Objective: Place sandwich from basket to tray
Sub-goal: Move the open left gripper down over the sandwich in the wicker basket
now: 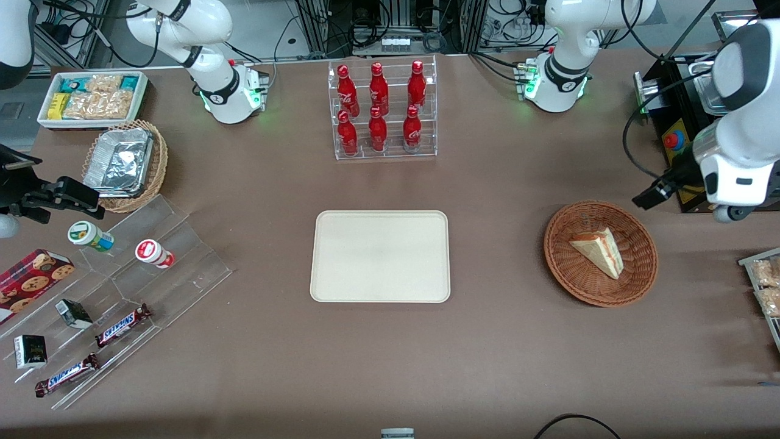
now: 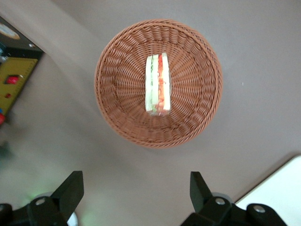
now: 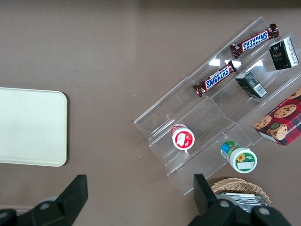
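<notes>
The sandwich (image 1: 600,250), a pale bread wedge with pink-red and green filling, lies in the round reddish-brown wicker basket (image 1: 573,277) toward the working arm's end of the table. In the left wrist view the sandwich (image 2: 157,84) shows its filling edge in the middle of the basket (image 2: 117,94). My left gripper (image 1: 649,196) hangs open and empty above the table, beside the basket and a little farther from the front camera; it touches nothing, as the left wrist view (image 2: 136,181) shows. The cream tray (image 1: 381,256) lies empty at the table's middle; it also shows in the left wrist view (image 2: 282,188).
A clear rack of red bottles (image 1: 381,110) stands farther back than the tray. A black control box with a red button (image 1: 673,140) sits by the working arm. Snack packets (image 1: 765,283) lie at that table end. An acrylic snack stand (image 1: 122,286) and a tan basket with foil tray (image 1: 122,164) are toward the parked arm's end.
</notes>
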Controlling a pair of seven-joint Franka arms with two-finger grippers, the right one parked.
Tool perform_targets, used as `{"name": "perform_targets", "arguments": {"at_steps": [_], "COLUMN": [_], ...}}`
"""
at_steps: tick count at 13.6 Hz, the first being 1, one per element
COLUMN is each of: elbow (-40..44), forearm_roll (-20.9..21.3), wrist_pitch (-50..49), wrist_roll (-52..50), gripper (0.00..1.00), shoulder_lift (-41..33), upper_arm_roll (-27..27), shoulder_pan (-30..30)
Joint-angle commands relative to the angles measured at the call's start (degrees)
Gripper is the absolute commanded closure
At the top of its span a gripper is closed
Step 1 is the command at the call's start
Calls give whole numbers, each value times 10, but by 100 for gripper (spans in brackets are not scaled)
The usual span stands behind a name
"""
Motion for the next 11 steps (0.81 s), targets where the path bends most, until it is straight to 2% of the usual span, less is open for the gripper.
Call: {"name": "perform_targets", "arguments": {"at_steps": [1, 7, 11], "elbow": [-46, -150, -161], "forearm_roll": [-8, 1, 8], "wrist_pitch": [60, 203, 247], "wrist_roll": [-62, -128, -145], "gripper": [0, 0, 0], "shoulder_lift": [6, 47, 84], "upper_arm_roll": [-5, -5, -5], "shoulder_pan": [5, 1, 2]}}
